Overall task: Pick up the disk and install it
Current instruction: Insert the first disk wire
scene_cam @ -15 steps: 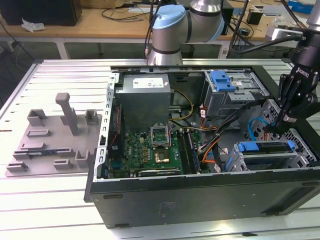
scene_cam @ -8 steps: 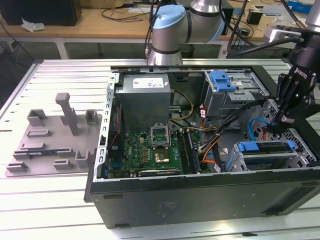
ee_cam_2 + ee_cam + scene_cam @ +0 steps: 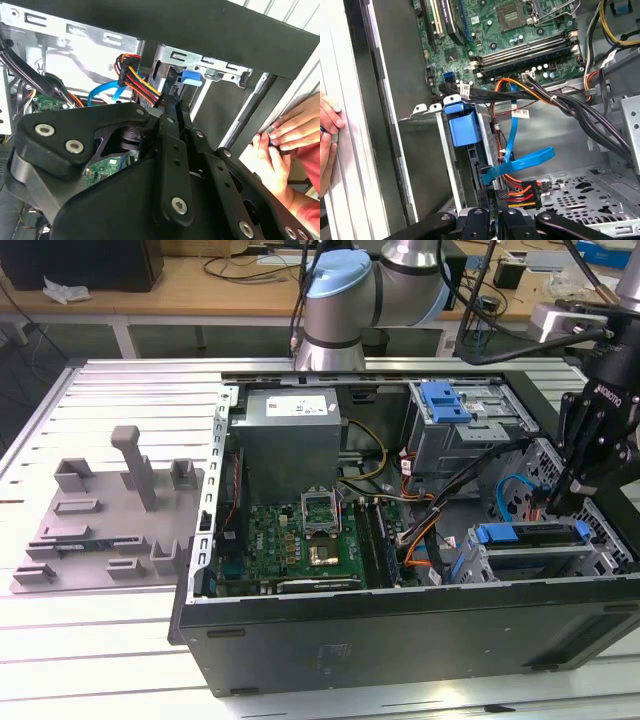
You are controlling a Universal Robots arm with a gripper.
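Observation:
The disk [image 3: 530, 537], silver with a blue bracket along its upper edge, sits in the drive cage at the front corner of the open computer case, on the exterior view's right. In the first wrist view the disk's blue bracket tab [image 3: 462, 125] stands at the mouth of the bay, and in the second wrist view the tab [image 3: 191, 77] shows past the fingertips. My black gripper [image 3: 552, 508] hangs just above the disk's far end. Its fingers are nearly shut, closed on something thin, next to the red, yellow and orange power cable [image 3: 520, 192].
A person's hands [image 3: 280, 145] rest on the table [image 3: 90, 660] just outside the case wall [image 3: 395, 150]. Inside are the motherboard [image 3: 300, 540], power supply [image 3: 285, 435], a blue data cable [image 3: 520, 162], black cable bundles [image 3: 580, 115] and a second blue bracket [image 3: 445, 400]. A grey fixture [image 3: 110, 510] lies on the exterior view's left.

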